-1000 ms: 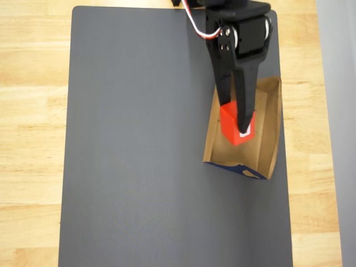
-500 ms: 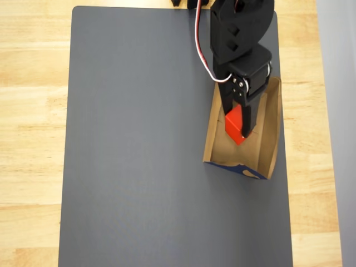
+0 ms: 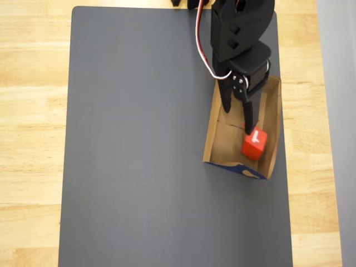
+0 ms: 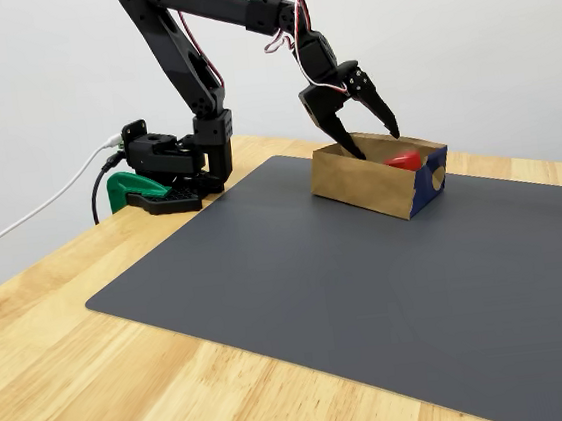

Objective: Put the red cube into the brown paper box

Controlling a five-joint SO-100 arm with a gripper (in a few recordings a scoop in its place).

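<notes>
The red cube (image 3: 254,143) lies inside the brown paper box (image 3: 211,135), near the end with the dark blue patch, its white mark facing up. In the fixed view only the cube's red top (image 4: 403,160) shows above the box's front wall (image 4: 363,183). My black gripper (image 3: 238,119) hangs open over the box's middle, with nothing between its fingers. One fingertip (image 3: 248,128) sits right beside the cube's upper corner; whether they touch is unclear. In the fixed view the gripper (image 4: 375,141) points down into the box with its fingers spread.
The box stands at the right edge of a dark grey mat (image 3: 139,139) on a wooden table (image 3: 33,111). The arm's base and a green clamp (image 4: 133,189) sit at the table's back left corner in the fixed view, with a white cable trailing off.
The gripper opened and let go of the red cube. The cube dropped into the box and ended nearer the blue end. The arm stayed over the box.
</notes>
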